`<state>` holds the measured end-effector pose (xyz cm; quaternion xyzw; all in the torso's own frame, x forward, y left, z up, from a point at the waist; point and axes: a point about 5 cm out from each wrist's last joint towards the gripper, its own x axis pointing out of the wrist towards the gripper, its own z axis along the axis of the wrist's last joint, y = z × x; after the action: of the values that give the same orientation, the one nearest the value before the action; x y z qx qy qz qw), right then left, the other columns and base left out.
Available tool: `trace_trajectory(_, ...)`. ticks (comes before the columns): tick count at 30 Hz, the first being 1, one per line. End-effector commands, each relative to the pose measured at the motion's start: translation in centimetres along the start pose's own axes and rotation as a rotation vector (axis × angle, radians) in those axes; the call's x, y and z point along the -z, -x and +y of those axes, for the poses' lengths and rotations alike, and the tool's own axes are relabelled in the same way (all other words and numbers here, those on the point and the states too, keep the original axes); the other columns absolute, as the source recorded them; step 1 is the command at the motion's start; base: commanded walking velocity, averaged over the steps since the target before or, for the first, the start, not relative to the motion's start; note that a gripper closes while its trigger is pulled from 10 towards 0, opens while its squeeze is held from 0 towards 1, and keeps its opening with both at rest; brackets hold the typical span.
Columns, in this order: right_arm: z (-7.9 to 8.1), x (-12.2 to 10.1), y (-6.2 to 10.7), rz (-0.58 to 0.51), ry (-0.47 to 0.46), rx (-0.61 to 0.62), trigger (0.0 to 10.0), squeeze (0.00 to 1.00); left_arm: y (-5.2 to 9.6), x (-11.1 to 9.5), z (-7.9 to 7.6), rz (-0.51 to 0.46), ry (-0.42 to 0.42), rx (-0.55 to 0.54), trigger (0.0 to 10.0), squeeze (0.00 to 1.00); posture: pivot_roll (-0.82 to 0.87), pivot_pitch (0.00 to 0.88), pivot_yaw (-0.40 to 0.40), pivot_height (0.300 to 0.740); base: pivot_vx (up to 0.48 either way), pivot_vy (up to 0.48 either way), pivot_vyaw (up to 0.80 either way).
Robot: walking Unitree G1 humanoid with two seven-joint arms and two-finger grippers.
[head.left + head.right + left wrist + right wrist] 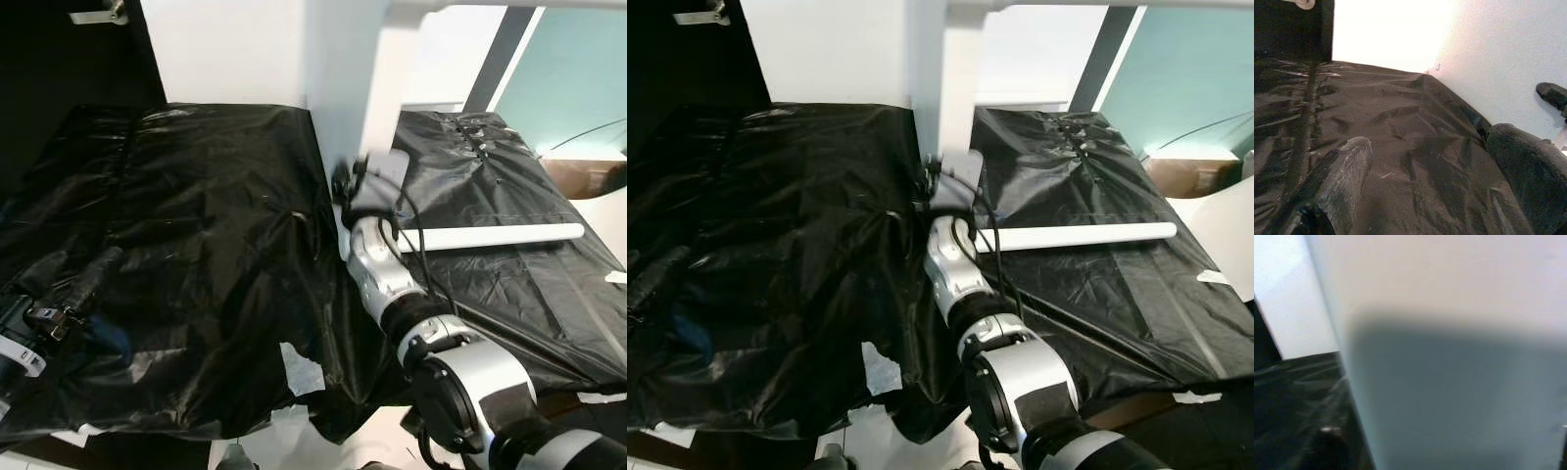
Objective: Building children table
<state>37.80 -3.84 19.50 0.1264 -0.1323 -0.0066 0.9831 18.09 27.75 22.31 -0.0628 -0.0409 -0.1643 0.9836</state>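
The right gripper [361, 188] sits at the base of the upright white table part [338, 69], wrist pressed close to it; its fingers are hidden behind the wrist housing in the head views, & the right wrist view is just a blurred white face right up against the lens, so whether it's open, closed or holding anything can't be told. Main risk, judged from here: the upright panel looks tall & stands on crinkled black plastic sheet [196, 225], so a push or off-centre grip low down could tip or slide it, prob. toward the loose white leg [500, 236] lying flat just beside the arm on the robot's right. The cable on the wrist could also snag the leg's near end. The leg runs crosswise, its near end about touching the forearm, far end pointing away to the right. The left gripper [1420, 186] hovers above the sheet well off to the left, fingers [1337, 181] spread wide, nothing betw. them. A teal wall [568, 69] stands beyond.
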Motion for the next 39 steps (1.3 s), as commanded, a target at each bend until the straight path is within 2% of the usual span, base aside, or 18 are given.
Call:
trace_trajectory(1,3.0,0.7,1.4,0.035,-0.101,-0.028,10.0,1.0,-0.1,-0.1,-0.8,-0.004,-0.007,0.112,10.0,0.0,0.18,0.086,-0.083,0.74,0.0,0.0,0.0)
trace_trajectory(4,2.3,1.4,1.9,0.031,-0.075,-0.054,10.0,1.0,-0.6,0.0,-1.0,-0.003,-0.005,0.128,10.0,0.0,0.17,0.092,-0.079,0.74,0.0,0.0,0.0)
trace_trajectory(8,1.8,1.6,2.5,-0.032,0.004,-0.108,10.0,1.0,-0.8,0.1,-1.2,0.001,-0.005,0.144,10.0,0.0,0.16,0.098,-0.075,0.74,0.0,0.0,0.0)
trace_trajectory(9,1.7,1.6,2.7,-0.046,0.018,-0.115,10.0,0.41,-0.8,0.0,-1.2,0.001,-0.006,0.145,10.0,0.0,0.16,0.098,-0.076,0.74,0.0,0.0,0.0)
trace_trajectory(10,1.4,1.8,3.0,-0.054,0.025,-0.128,10.0,0.0,-0.8,0.0,-1.2,0.0,-0.008,0.146,10.0,0.0,0.16,0.099,-0.075,0.74,0.0,0.0,0.0)
trace_trajectory(15,0.5,2.4,4.2,-0.099,0.072,-0.184,10.0,0.0,-1.0,0.0,-1.3,0.004,-0.011,0.155,10.0,0.0,0.16,0.102,-0.074,0.74,0.0,0.0,0.0)
trace_trajectory(18,-0.4,2.8,5.7,-0.152,0.108,-0.25,10.0,0.0,-1.1,-0.1,-1.4,0.005,-0.015,0.166,10.0,0.0,0.15,0.106,-0.069,0.74,0.0,0.0,0.0)
trace_trajectory(21,-1.0,2.9,6.9,-0.203,0.143,-0.263,10.0,0.0,-1.2,-0.1,-1.4,0.009,-0.017,0.173,10.0,0.0,0.15,0.108,-0.062,0.74,0.0,0.0,0.0)
trace_trajectory(26,-1.3,3.1,8.5,-0.237,0.161,-0.305,10.0,0.0,-1.4,-0.3,-1.2,0.017,-0.025,0.185,10.0,0.0,0.15,0.109,-0.047,0.74,0.0,0.0,0.0)
trace_trajectory(27,-1.8,3.0,9.1,-0.259,0.156,-0.303,10.0,0.0,-1.5,-0.4,-1.2,0.021,-0.028,0.193,10.0,0.0,0.15,0.112,-0.039,0.74,0.0,0.0,0.0)
trace_trajectory(32,-2.9,2.3,10.2,-0.296,0.161,-0.274,10.0,0.0,-1.8,-0.5,-1.2,0.035,-0.032,0.212,10.0,0.0,0.14,0.117,-0.022,0.74,0.0,0.0,0.0)
trace_trajectory(39,-5.3,2.5,10.4,-0.232,0.166,-0.232,10.0,0.0,-2.3,-0.8,-1.1,0.048,-0.04,0.241,10.0,0.0,0.14,0.116,-0.003,0.74,0.0,0.0,0.0)
